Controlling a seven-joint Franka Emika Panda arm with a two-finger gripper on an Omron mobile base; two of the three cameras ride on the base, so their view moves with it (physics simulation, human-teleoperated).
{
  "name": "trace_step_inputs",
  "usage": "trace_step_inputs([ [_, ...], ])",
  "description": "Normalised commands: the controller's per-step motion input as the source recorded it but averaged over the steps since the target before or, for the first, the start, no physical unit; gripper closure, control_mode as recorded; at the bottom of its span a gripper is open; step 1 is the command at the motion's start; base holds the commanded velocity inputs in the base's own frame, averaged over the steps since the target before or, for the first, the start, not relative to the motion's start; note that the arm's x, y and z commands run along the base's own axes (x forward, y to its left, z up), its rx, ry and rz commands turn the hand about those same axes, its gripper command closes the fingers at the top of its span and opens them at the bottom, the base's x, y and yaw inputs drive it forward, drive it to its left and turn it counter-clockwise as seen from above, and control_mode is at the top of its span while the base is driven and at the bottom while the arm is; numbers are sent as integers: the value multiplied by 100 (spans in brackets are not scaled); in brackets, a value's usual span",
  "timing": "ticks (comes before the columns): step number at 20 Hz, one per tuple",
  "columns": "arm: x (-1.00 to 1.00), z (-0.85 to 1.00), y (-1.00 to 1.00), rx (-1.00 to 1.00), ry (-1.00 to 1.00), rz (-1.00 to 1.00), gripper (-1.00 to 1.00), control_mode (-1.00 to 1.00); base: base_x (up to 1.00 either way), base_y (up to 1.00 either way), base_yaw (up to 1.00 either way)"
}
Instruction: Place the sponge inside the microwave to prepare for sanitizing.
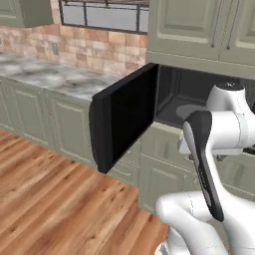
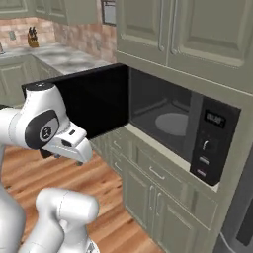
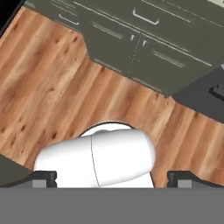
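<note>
Right base view: microwave (image 2: 197,133) door open, turntable (image 2: 173,123) bare; gripper (image 3: 112,179) spread wide, holding nothing.

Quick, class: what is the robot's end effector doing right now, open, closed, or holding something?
End effector: open, its two tips far apart, holding nothing, pointed down at the wooden floor.

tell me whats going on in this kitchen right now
A white robot arm stands in front of a built-in microwave whose door is swung wide open, showing the grey inside and the round turntable. The gripper points down at the wooden floor with its jaws open and nothing between them. The turntable is bare, so nothing has been put in the microwave yet. A knife block sits on the far counter.
</note>
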Motion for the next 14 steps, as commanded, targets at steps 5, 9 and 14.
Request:
trace_step_inputs([
  [5, 0, 0, 0, 0, 0, 0, -100, 100, -19, 13, 64],
  [9, 0, 0, 0, 0, 0, 0, -100, 100, -57, 0, 56],
  [14, 0, 0, 0, 0, 0, 0, -100, 100, -66, 16, 73],
])
